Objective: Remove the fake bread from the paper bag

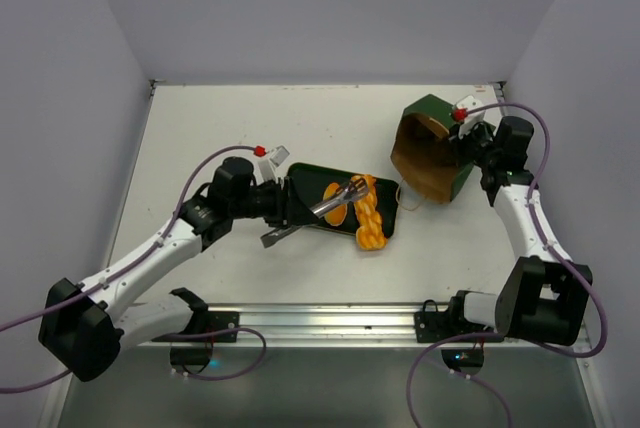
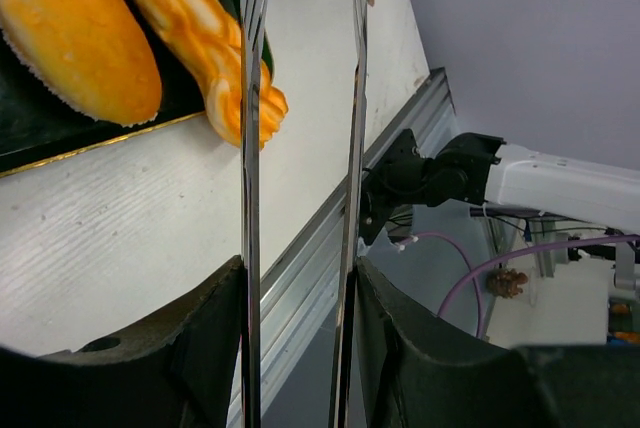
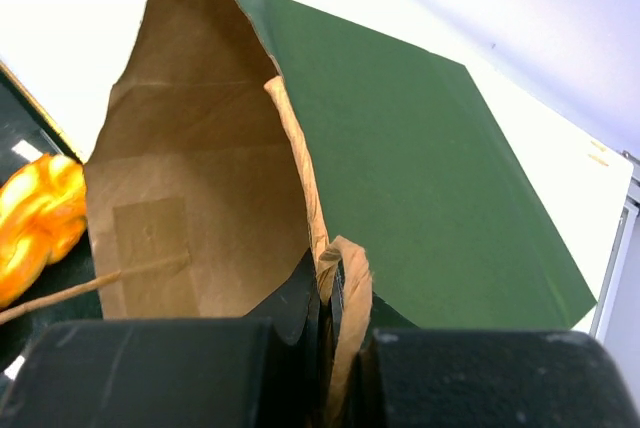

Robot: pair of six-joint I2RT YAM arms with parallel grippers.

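Observation:
The dark green paper bag [image 1: 430, 153] lies tipped on its side at the right, its brown mouth facing the tray. My right gripper [image 1: 462, 143] is shut on its upper rim [image 3: 335, 288]; the inside [image 3: 200, 178] shows no bread. An orange braided loaf [image 1: 370, 216] and an orange oval roll [image 1: 334, 204] lie on a black tray [image 1: 308, 180]. My left gripper [image 1: 285, 203] is shut on metal tongs [image 1: 340, 198], whose spread arms [image 2: 250, 148] reach over the loaf [image 2: 195, 18] beside the roll [image 2: 70, 33]. The other pastries are out of view.
The bag's string handle [image 1: 410, 198] trails on the table between bag and tray. The loaf's end overhangs the tray's near edge [image 2: 90, 143]. A metal rail [image 1: 320, 320] runs along the table's front edge. Walls close in the back and sides.

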